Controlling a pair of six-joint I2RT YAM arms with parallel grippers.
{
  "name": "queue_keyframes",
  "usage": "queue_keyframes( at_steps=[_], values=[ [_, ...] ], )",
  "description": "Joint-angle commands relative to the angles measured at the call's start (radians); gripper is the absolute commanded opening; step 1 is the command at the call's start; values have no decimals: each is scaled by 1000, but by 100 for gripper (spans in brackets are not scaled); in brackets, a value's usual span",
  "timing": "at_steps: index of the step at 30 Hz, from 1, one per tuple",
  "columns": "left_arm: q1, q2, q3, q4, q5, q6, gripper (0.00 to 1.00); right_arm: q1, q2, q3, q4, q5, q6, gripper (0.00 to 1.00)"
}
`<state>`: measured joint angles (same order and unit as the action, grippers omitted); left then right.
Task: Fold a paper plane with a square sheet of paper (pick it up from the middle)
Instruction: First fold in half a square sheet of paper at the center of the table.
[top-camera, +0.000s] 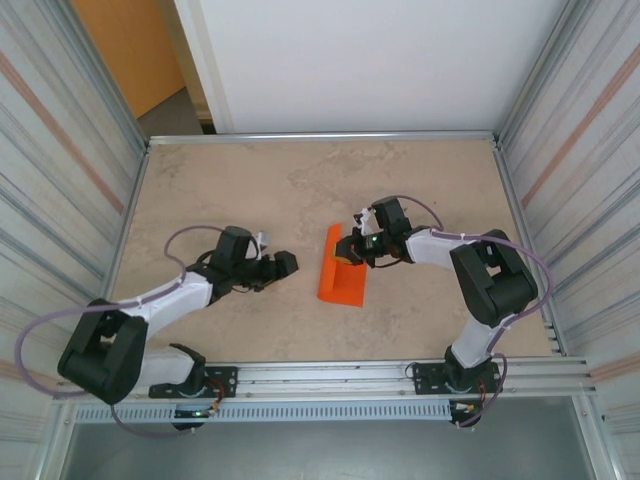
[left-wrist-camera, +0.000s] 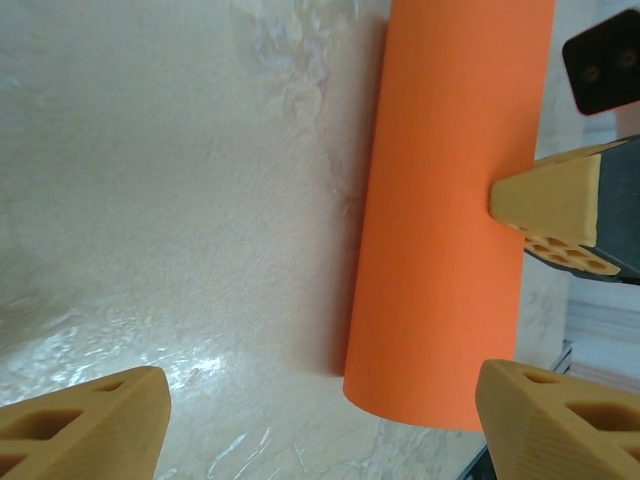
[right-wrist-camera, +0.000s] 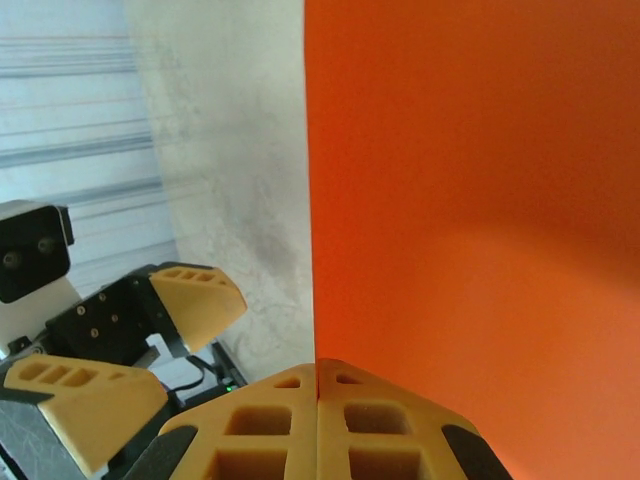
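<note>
One paper (right-wrist-camera: 470, 200) edge in right hand (right-wrist-camera: 317, 368)

One paper sheet (top-camera: 340, 278) (orange), two grippers (top-camera: 287, 263) (top-camera: 352, 252)

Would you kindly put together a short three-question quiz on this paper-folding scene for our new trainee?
1. True or false: the left gripper is clamped on the square sheet of paper.
2. Which gripper pinches the sheet's edge? A) left B) right C) both
3. Fill in: the left gripper's jaws stand ____, beside the sheet and apart from it.

Key: 1 false. 2 B: the right gripper has its jaws closed on the sheet's edge. 3 open.
</note>
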<state>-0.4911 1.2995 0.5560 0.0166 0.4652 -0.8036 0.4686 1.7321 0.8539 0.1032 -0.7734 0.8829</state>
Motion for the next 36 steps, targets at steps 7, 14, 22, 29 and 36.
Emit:
queue_keyframes(
  at_steps=[7,14,22,29,36],
  values=[
    [-135,209,208,-71,-63,57,74,-26,18,-39,-25,68,-50,3],
    [-175,334,313,-98,-51,45,67,-62,8,-60,-90,79,-92,3],
    [-218,468,480,-238,-80,102,57,-109,-51,-101,-124,63,-114,4],
    [-219,549,563,-264,-38,104,51,-133,-69,-115,-158,55,-117,4],
    [-219,611,620,-280,-6,102,43,-152,-77,-129,-161,51,-112,4]
  ],
)
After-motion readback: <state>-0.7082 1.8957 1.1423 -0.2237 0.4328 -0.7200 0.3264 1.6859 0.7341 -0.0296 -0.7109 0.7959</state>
